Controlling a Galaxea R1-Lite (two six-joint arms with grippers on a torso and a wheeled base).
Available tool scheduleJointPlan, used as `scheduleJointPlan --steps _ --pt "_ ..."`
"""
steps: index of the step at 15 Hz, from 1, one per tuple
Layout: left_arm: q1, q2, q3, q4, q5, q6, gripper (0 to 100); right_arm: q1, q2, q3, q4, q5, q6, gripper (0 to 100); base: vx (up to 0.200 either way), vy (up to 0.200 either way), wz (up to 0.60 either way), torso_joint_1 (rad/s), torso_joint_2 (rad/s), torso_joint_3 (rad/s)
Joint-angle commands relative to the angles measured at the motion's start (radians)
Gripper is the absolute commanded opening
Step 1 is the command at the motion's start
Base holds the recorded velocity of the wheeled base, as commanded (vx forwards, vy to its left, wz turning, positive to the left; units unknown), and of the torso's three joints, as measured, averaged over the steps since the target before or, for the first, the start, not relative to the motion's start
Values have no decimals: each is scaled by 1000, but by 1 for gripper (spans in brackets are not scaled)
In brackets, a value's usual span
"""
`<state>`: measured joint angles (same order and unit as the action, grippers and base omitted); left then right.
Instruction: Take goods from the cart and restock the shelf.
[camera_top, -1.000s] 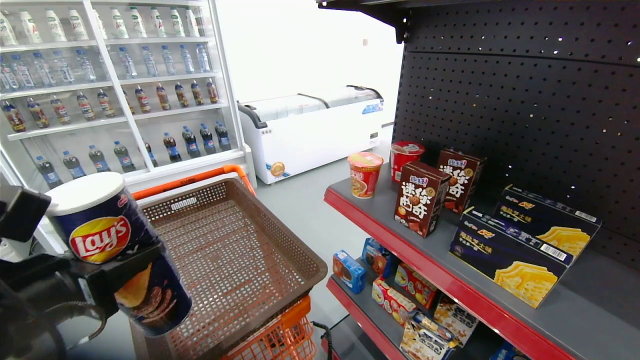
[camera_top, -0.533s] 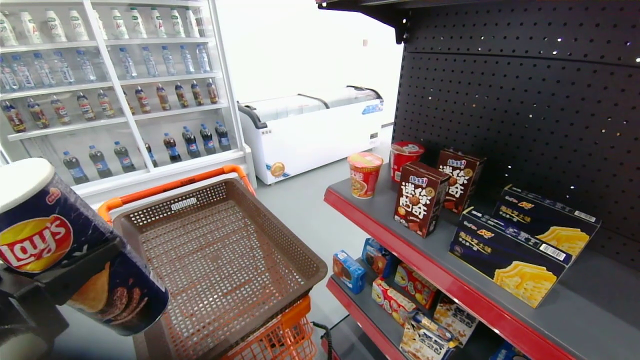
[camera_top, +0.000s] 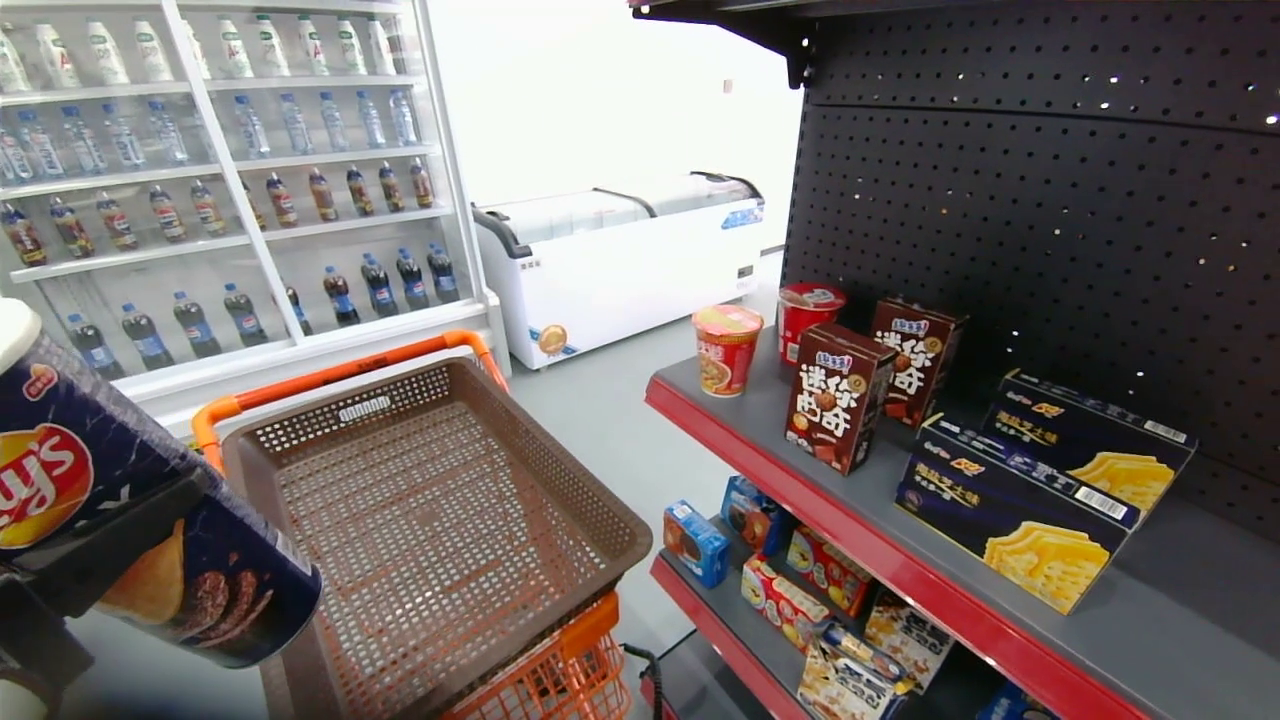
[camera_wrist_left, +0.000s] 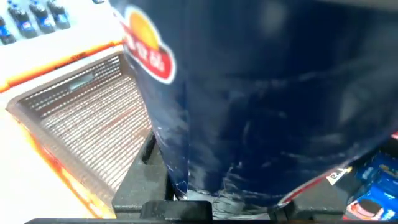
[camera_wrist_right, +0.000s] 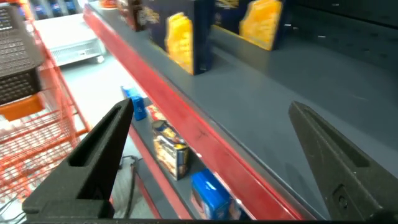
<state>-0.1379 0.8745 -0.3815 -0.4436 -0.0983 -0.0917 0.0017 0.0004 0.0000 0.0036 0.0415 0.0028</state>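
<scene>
Blue chips can (camera_top: 120, 440) tight in the left end effector (camera_top: 110, 540) by the brown basket (camera_top: 570, 450); right end effector (camera_wrist_right: 210, 111) wide apart.

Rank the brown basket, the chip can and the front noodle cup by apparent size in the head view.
1. brown basket
2. chip can, enlarged by nearness to the camera
3. front noodle cup

- Your chip can (camera_top: 150, 500), dark blue with a white lid, is hanging tilted in the left claw (camera_top: 105, 540), which is clamping its middle, just beside the cart.
- The cart's brown perforated basket (camera_top: 590, 500) is sitting under an orange handle.
- The shelf (camera_top: 765, 420), grey with a red edge, is carrying two noodle cups (camera_top: 727, 348) and two brown boxes (camera_top: 838, 410), all standing upright.
</scene>
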Motion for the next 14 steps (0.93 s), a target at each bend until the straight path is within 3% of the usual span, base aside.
scheduleJointPlan --steps 1,14 --pt "0 0 -10 -1 0 1 0 0 0 0 -1 0 0 100 0 0 -600 -12 -7 2" --pt "15 -3 4 3 -1 -3 0 0 0 0 -1 1 -1 100 0 0 -600 3 3 2"
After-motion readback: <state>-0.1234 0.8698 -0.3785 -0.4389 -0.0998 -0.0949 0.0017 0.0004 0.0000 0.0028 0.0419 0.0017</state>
